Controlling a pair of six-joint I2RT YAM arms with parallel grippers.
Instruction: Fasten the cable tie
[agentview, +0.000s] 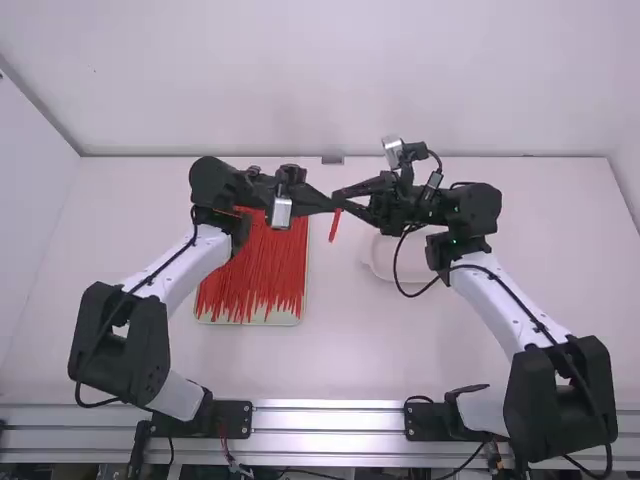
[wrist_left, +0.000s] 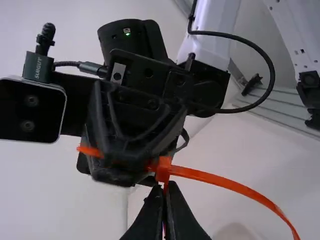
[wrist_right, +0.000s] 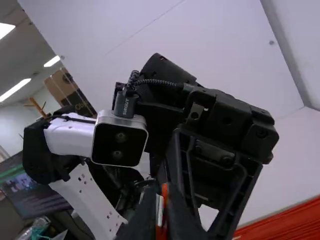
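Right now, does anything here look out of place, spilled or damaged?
Nothing stands out. The spare ties lie piled on their board; the left gripper and right gripper both hold one cable tie.

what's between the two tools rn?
One red cable tie, gripped by both left tool and right tool. Seen in both wrist views; high view shows its tail hanging below them.

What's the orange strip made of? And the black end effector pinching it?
The cable tie looks like thin, smooth plastic, probably nylon: it bends in a springy curve with a slight sheen. The left end effector pinching it looks like hard, matte black plastic, dull with no metallic gleam, though that's uncertain.
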